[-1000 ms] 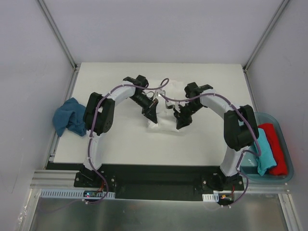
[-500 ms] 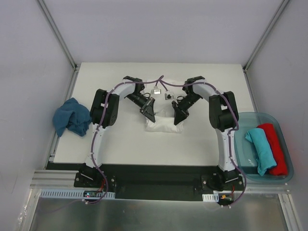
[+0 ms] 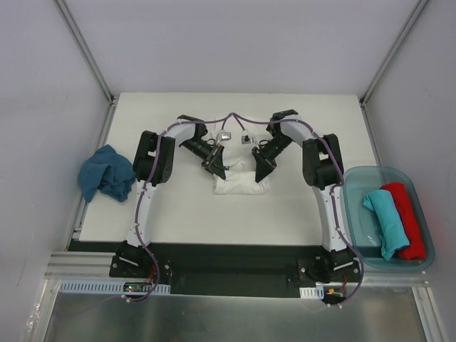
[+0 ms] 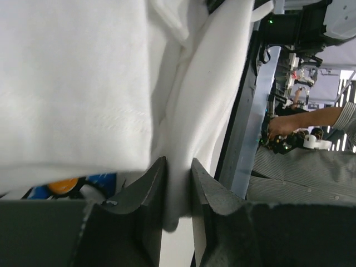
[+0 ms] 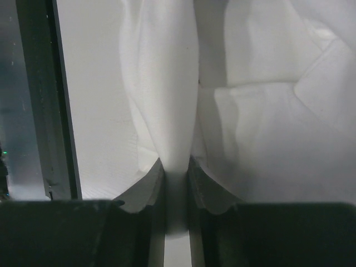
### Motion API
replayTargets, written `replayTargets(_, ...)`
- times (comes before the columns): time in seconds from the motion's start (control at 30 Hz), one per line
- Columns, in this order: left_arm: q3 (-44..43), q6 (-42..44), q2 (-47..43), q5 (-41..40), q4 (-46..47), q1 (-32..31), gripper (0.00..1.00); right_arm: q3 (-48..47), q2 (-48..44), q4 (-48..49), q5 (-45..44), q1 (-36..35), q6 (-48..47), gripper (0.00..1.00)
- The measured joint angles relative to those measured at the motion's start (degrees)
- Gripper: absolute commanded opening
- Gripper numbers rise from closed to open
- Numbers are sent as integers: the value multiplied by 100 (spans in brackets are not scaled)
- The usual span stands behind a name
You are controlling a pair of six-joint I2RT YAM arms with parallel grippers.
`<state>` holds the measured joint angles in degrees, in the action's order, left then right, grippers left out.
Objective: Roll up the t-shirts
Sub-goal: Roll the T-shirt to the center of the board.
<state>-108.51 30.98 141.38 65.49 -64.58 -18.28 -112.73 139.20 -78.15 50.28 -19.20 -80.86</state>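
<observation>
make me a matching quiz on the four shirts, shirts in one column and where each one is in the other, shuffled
Things:
1. white t-shirt
2. dark blue t-shirt
3. teal t-shirt
4. red t-shirt

Places:
A. in the bin, on its right side
B. crumpled at the left edge of the table
C. mid-table, pinched by the left gripper and right gripper
D. in the bin, on the left of the pair there

Pairs: 1-C, 2-B, 3-D, 4-A

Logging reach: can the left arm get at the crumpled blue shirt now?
Probably not yet: the left fingers are pinching the white t-shirt. Once released, they still have the arm's own elbow between them and the blue shirt.
</observation>
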Motion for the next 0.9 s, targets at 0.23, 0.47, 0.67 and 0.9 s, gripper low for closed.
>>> replayTargets(0.23, 411, -146, -271, -391, 210, 522, 36, -487, 337, -293, -72, 9, 577, 16)
replayTargets(0.47, 2232, 205, -2345, -1469, 942, 1143, 47, -601, 396, -352, -188, 96, 863, 15)
replayTargets(0.67, 3731, 1054, -5062, -2319, 2555, -83, 57, -688, 450, -374, -216, 111, 1062, 14)
replayTargets(0.9, 5388, 2173, -6070, -3167, 4586, -1410, 60, -813, 531, -422, -249, 111, 1303, 14)
